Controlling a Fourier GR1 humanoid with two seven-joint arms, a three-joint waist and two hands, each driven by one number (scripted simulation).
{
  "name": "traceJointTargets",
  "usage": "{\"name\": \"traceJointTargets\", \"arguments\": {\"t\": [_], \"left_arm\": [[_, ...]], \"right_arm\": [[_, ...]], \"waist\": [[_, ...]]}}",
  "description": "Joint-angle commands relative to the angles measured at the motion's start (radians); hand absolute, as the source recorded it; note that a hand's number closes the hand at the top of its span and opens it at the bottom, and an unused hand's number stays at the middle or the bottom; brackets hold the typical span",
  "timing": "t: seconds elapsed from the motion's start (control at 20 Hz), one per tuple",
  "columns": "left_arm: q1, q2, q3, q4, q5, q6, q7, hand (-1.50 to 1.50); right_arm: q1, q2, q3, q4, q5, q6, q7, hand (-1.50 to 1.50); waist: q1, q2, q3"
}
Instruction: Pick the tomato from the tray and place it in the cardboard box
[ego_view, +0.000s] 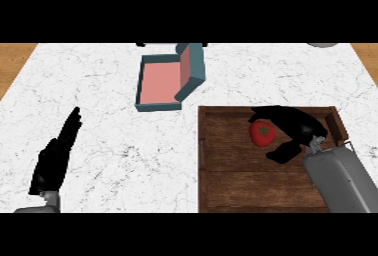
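1. My left hand (53, 160) rested on the marble counter (111, 125), fingers straight, holding nothing.
2. The teal, pink-lined box (193, 65) sat open near the tray's far left corner, not touching it.
3. Over the wooden tray (229, 185), my right hand (299, 127) curled fingers and thumb round the tomato (261, 134).
4. A grey object (325, 44) edged the far right.

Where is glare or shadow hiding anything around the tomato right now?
Head view: no glare on the counter, and the light is even. The tomato stands out red against the dark tray. The black right hand curled round it reads as one dark mass. The left hand casts no visible shadow.
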Motion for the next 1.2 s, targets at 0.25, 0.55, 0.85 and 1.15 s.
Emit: {"name": "traceJointTargets", "arguments": {"t": [0.25, 0.55, 0.85, 1.15], "left_arm": [[0.043, -0.026, 0.004, -0.011, -0.018, -0.002, -0.042, 0.0], [0.012, -0.001, 0.032, 0.001, -0.004, -0.012, 0.004, 0.0], [0.011, -0.008, 0.018, -0.019, -0.03, 0.006, 0.019, 0.0], [0.032, -0.011, 0.015, -0.029, -0.017, -0.016, -0.012, 0.0]], "right_arm": [[-0.008, 0.041, 0.029, 0.06, 0.176, -0.25, -0.086, 1.5], [0.056, 0.166, -0.039, -0.009, 0.301, -0.339, 0.39, 1.5], [0.143, 0.31, 0.052, -0.148, 0.513, -0.45, 0.829, 1.5], [0.174, 0.314, 0.256, -0.317, 0.65, -0.43, 1.138, 1.5]], "waist": [[0.004, 0.009, 0.006], [-0.031, -0.002, 0.002], [-0.028, -0.005, 0.002], [-0.004, 0.003, 0.005]]}}
